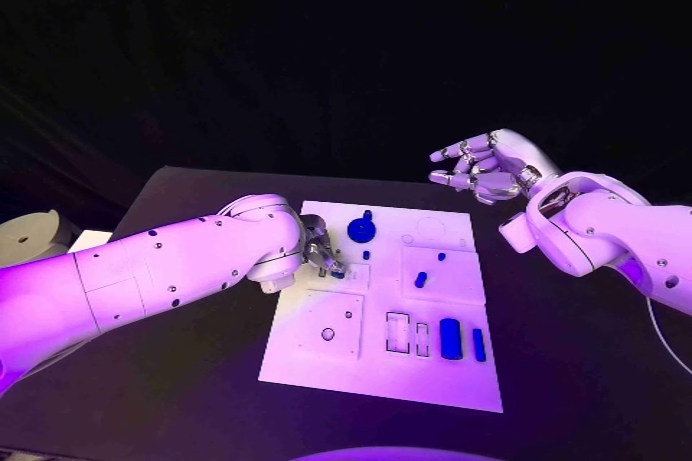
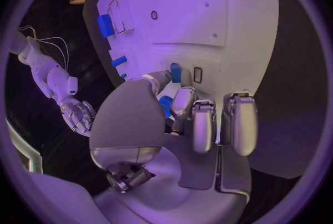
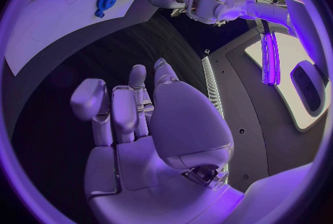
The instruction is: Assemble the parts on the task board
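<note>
The white task board (image 1: 387, 366) lies in the middle of the table. On it are a round blue part (image 1: 362, 228), a small blue part (image 1: 365, 254), an oblong one (image 1: 420, 279) and two upright bars (image 1: 450, 339) near its front. My left hand (image 1: 319, 258) is down at the board's left edge, fingers curled. In the left wrist view a blue part (image 2: 165, 106) shows between its thumb and a finger (image 2: 183, 103), and another blue part (image 2: 175, 72) lies at the thumb tip; whether either is pinched is hidden. My right hand (image 1: 483, 169) hovers beyond the board's far right corner, fingers apart and holding nothing.
Empty slots (image 1: 397, 333) and a small hole (image 1: 327, 334) mark the board's front half. A pale round object (image 1: 32, 233) sits off the table's left edge. Bare black tabletop (image 1: 577, 341) surrounds the board.
</note>
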### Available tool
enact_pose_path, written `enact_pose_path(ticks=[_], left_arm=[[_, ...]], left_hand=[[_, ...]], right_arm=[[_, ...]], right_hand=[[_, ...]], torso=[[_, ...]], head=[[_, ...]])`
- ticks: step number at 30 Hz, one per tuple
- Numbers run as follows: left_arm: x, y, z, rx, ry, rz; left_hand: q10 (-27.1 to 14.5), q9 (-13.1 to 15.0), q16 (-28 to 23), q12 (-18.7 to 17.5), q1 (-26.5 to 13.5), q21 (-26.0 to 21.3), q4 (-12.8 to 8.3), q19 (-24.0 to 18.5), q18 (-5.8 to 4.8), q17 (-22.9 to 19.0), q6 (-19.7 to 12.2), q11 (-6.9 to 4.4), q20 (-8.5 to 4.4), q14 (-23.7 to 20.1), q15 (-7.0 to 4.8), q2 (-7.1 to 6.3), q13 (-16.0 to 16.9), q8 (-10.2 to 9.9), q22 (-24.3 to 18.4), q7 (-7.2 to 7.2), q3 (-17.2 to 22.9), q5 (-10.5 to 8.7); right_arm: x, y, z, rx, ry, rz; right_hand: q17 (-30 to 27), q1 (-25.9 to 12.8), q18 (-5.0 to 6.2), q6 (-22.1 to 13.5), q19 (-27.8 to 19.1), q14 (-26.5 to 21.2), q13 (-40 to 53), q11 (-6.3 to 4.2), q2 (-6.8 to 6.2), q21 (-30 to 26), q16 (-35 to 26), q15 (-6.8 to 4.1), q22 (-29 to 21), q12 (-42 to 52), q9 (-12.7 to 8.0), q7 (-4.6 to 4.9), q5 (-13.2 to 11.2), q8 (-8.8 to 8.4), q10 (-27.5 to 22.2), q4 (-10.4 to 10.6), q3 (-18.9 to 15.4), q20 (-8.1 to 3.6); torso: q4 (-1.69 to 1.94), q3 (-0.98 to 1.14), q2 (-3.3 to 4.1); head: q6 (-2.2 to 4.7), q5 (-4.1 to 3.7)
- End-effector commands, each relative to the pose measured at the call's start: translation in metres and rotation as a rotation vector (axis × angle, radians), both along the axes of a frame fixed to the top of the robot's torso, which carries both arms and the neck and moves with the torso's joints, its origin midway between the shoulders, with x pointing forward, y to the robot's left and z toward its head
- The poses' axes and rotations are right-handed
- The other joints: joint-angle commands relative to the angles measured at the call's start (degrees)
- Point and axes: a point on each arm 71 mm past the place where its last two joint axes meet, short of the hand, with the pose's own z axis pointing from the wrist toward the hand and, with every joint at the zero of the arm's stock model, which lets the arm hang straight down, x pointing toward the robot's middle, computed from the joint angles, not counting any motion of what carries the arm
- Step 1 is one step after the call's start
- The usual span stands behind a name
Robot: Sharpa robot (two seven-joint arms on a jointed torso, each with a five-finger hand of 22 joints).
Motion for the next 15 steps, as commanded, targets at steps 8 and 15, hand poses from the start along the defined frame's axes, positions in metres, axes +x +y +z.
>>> enact_pose_path(ticks=[8, 15], left_arm=[[-0.0017, -0.0007, -0.0096, 0.065, 0.074, -0.005], [-0.0014, -0.0025, -0.0116, 0.080, 0.093, -0.024]], left_hand=[[0.8, 0.7, 0.2, 1.0, -3.0, 0.3, -7.7, 4.2, -1.11, 15.1, 0.9, -0.48, 0.01, 6.0, -0.11, 0.43, 0.8, 0.9, 10.1, -0.96, 8.3, 0.02], [1.4, 0.8, 0.2, 1.9, -6.4, 0.3, -6.2, 4.2, -1.10, 15.1, 2.0, -0.96, -0.33, 6.0, -0.49, 0.65, 1.7, 1.1, 10.1, -1.56, 5.8, -0.08]], right_arm=[[0.0012, 0.0001, 0.0008, 0.086, 0.016, -0.002], [0.0009, 0.0010, 0.0007, 0.123, 0.036, 0.001]], right_hand=[[-31.3, 1.3, 3.60, -1.5, -12.8, -12.2, -22.1, 3.38, 0.41, -32.8, -42.4, 3.75, -31.4, -22.8, -0.1, 3.06, 0.4, -0.69, -3.2, 1.1, -0.2, 3.44], [-40.9, 0.7, 3.17, -1.9, -10.5, -12.4, -33.5, 4.52, 0.57, -46.1, -55.9, 5.40, -40.8, -28.9, -0.1, 4.10, 0.6, -0.65, -0.6, -0.6, -0.6, 5.71]], torso=[[-0.04, 0.04, 0.01], [-0.01, 0.08, 0.00]], head=[[-0.23, 0.08], [-0.33, 0.09]])
